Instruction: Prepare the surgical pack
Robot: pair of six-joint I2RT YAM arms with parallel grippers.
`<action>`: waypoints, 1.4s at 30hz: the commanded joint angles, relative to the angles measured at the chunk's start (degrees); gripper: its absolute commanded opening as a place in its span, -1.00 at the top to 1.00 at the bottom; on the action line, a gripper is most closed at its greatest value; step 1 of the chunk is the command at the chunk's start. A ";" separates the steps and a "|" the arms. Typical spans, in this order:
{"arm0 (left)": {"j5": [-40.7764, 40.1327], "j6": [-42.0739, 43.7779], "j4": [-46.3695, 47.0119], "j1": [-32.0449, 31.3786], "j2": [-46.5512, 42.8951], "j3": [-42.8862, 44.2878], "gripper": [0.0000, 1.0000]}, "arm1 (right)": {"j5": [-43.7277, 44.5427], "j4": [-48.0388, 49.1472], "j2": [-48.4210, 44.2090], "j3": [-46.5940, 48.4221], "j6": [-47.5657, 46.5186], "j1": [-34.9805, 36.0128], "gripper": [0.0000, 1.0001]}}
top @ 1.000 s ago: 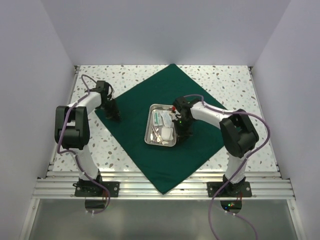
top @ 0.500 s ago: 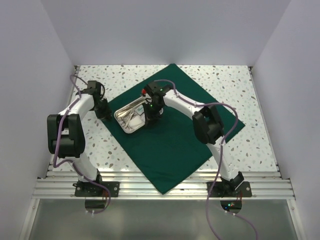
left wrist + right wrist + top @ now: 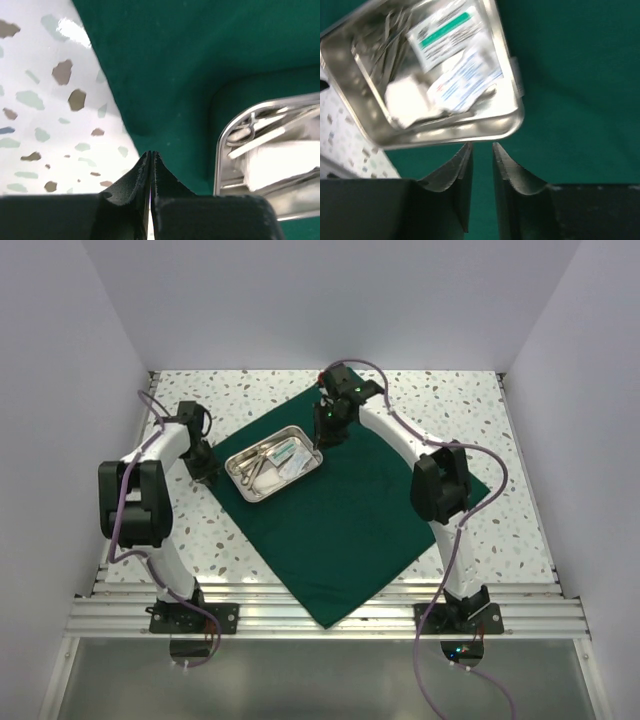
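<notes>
The dark green drape (image 3: 340, 520) lies flat as a diamond on the table. The steel tray (image 3: 240, 483) sits on its left part, holding white gauze (image 3: 407, 97), packets (image 3: 445, 30) and metal instruments. My right gripper (image 3: 325, 432) is just off the tray's far right corner. In the right wrist view the right gripper (image 3: 481, 145) is a little open and empty, its tips close under the tray's rim (image 3: 515, 120) over the drape (image 3: 570, 75). My left gripper (image 3: 205, 468) is at the drape's left corner. In the left wrist view the left gripper (image 3: 151, 152) is shut, its tips at the drape's edge (image 3: 165, 60) beside the tray (image 3: 220, 150). I cannot tell whether fabric is pinched.
The speckled white tabletop (image 3: 450, 400) shows around the drape. White walls close in the left, back and right. A metal rail (image 3: 320, 615) runs along the near edge, and the drape's near corner hangs over it.
The tray has gone from the drape's middle right to its left part and turned. My right gripper went with it, then drew back to its far right corner. My left gripper shifted slightly.
</notes>
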 commanded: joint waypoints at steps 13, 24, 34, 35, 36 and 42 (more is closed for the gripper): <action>7.41 -3.20 -2.10 -0.28 14.76 14.82 0.88 | 10.98 6.41 14.97 16.64 -2.01 -3.44 0.05; 11.98 -2.41 -1.58 -6.87 19.60 22.38 0.88 | 6.14 9.58 8.58 3.32 -2.27 -3.35 0.11; 16.20 -2.41 -2.19 -12.50 23.56 29.50 0.88 | 8.78 8.97 -4.61 -12.53 -3.06 -4.32 0.13; 16.98 -2.50 -2.11 -13.46 23.82 30.38 0.88 | 8.78 8.80 -5.49 -13.41 -2.98 -4.58 0.12; 17.34 -2.50 -2.19 -14.17 24.70 31.00 0.88 | 8.87 8.71 -6.20 -15.07 -2.89 -5.10 0.13; 19.54 -2.59 -4.21 -19.18 28.74 37.32 0.88 | 9.05 5.98 -9.19 -17.72 -4.12 -7.13 0.11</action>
